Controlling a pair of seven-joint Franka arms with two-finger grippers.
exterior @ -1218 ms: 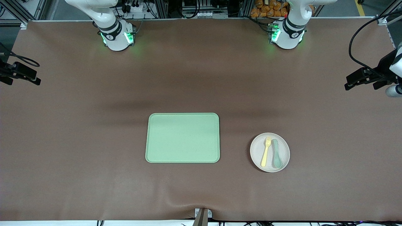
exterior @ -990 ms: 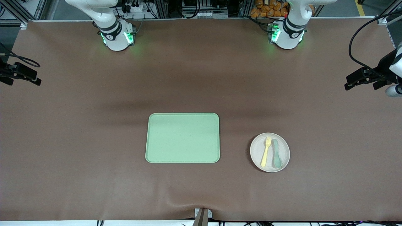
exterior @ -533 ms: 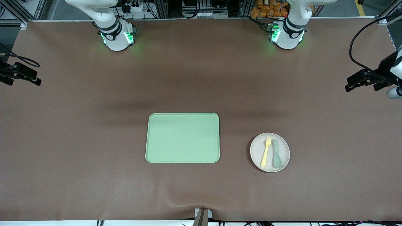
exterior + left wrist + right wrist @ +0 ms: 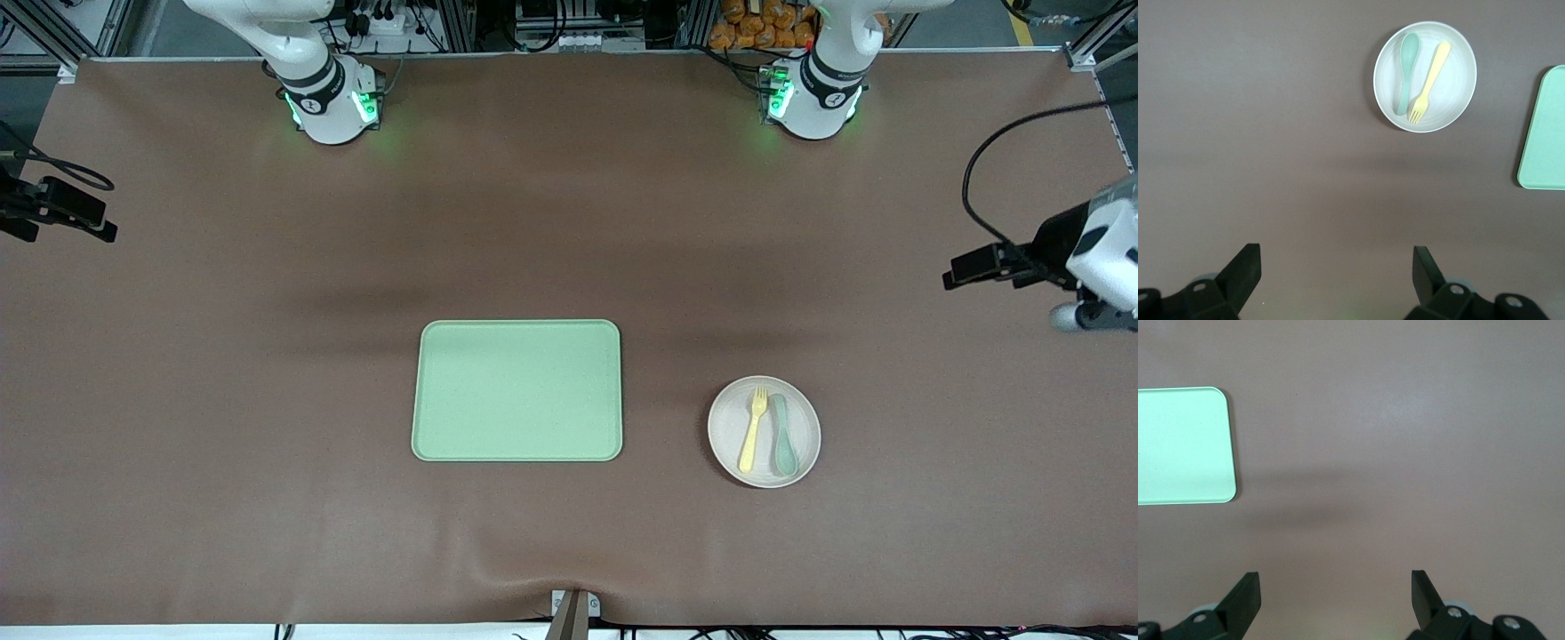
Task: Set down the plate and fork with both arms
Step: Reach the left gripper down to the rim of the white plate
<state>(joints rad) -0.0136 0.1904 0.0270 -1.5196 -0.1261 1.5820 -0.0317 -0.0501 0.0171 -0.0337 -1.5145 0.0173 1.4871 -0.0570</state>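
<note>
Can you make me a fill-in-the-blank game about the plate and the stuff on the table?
1. The yellow fork lies on the round ____.
2. Beside the fork on the plate lies a grey-green ____.
3. The big rectangle on the table, toward the right arm's end from the plate, is a light green ____.
4. The left end effector holds nothing, and its fingers are ____.

Missing words: plate; spoon; tray; open
</note>
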